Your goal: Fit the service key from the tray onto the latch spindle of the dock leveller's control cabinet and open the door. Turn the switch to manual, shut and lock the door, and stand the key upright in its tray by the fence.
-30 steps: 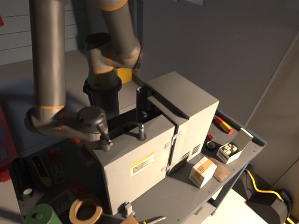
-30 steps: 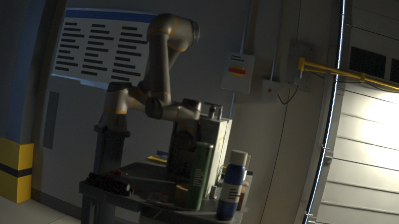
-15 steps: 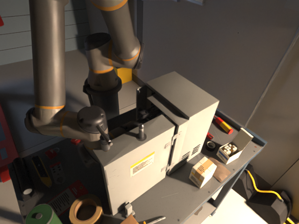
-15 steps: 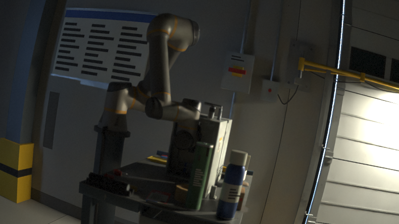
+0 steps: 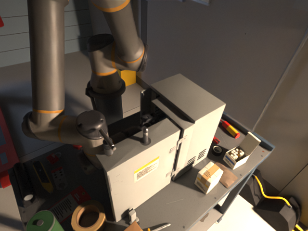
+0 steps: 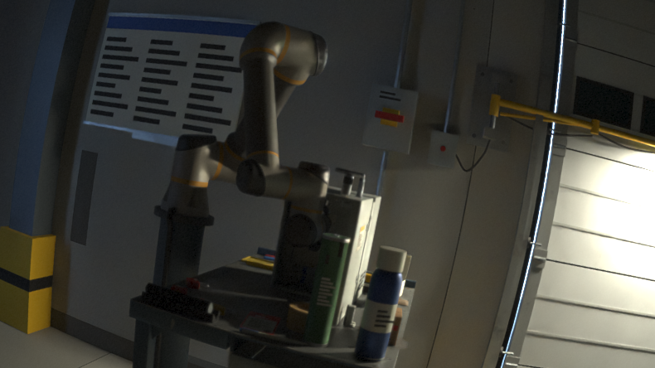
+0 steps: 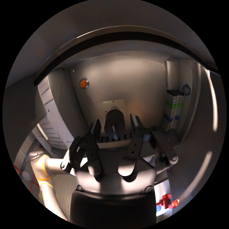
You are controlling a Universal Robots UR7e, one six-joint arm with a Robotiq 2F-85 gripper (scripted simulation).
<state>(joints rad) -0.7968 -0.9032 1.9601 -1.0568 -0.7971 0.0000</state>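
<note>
The service key [image 5: 107,143] stands on the latch spindle at the edge of the open cabinet door [image 5: 139,159], its T-handle up. The door is swung wide, its outer face toward the side camera. Inside the cabinet, the dark ribbed switch knob [image 7: 114,124] sits on the back panel with its white mark pointing down. My gripper [image 7: 115,125] is open and empty, one finger on either side of the knob. An orange lamp [image 7: 83,83] glows upper left of the knob. The key's tray is not visible.
The cabinet body [image 5: 189,109] and door frame close in around my wrist. A terminal block [image 7: 174,109] stands on the right inner wall. Boxes [image 5: 208,177], tape rolls [image 5: 88,218], cans [image 6: 326,288] and small tools crowd the bench.
</note>
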